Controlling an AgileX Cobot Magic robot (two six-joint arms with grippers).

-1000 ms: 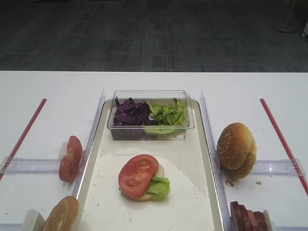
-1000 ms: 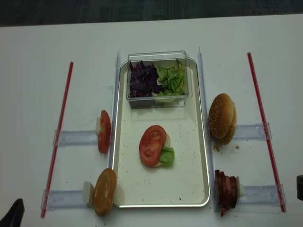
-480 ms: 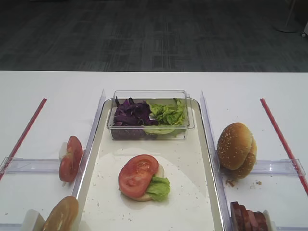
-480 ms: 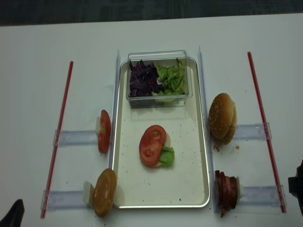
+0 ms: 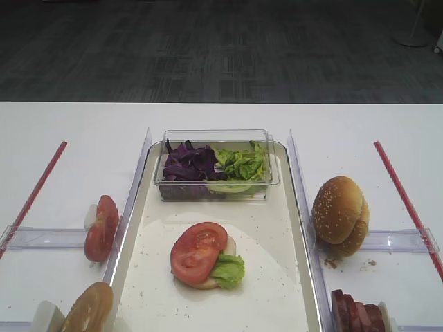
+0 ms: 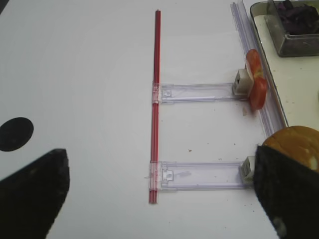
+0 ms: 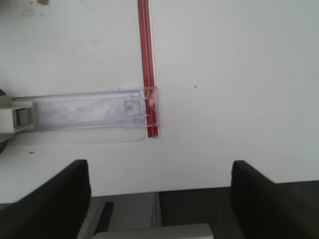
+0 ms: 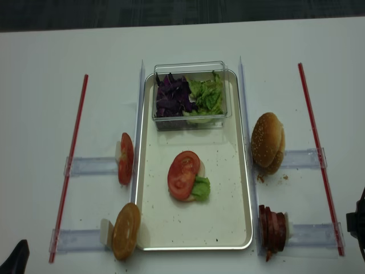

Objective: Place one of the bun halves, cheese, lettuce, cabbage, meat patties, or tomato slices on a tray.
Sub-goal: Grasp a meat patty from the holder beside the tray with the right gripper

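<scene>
White table; speckled tray; ruffled lettuce.

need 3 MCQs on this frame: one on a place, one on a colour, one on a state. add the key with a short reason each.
1. Where does the clear box with the cabbage and lettuce sit?
A. at the far end of the tray
B. on the table right of the tray
C. beside the meat patties

2. What colour are the two long strips at the outer sides of the table?
A. blue
B. red
C. green

3. How are the right gripper fingers?
A. shut on a bun half
B. shut on nothing
C. apart, holding nothing

Key: 1 A, the box rests inside the tray's far rim. 2 B, both strips show red in the overhead view. 3 C, the right wrist view shows two dark fingers wide apart over bare table.
</scene>
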